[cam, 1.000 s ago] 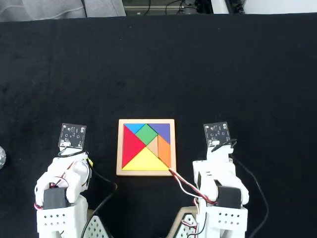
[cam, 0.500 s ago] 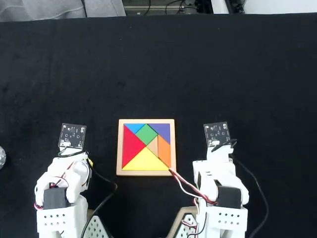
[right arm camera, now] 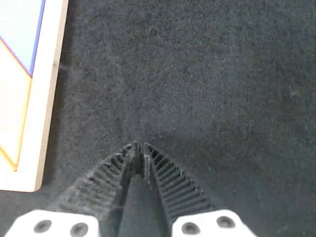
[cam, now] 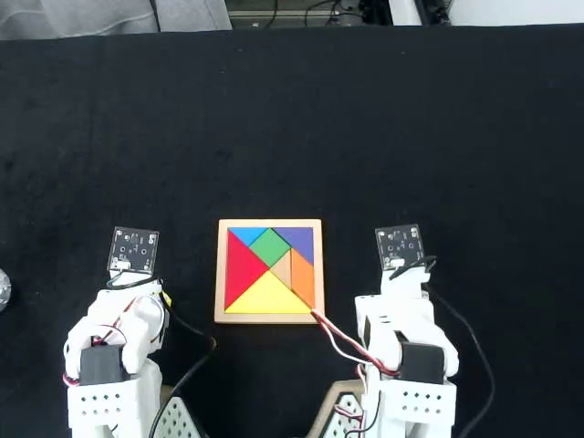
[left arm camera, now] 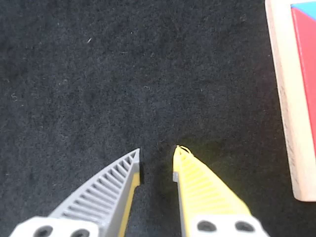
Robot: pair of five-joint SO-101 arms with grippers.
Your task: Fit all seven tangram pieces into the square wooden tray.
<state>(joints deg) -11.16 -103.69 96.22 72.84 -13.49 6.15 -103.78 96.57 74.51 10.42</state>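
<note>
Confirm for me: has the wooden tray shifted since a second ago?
No. In the high view the wooden tray sits at the same spot between the left arm and right arm.

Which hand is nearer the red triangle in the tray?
Left. The left hand sits beside the wooden tray edge where the red triangle lies; the right hand is beside the opposite edge, by the orange parallelogram.

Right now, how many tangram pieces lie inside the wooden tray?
7, all in the tray: blue triangle far-left corner, green square and purple piece along the far edge, red triangle left, yellow triangle near edge, tan triangle centre, orange parallelogram right. None seems hidden.
</note>
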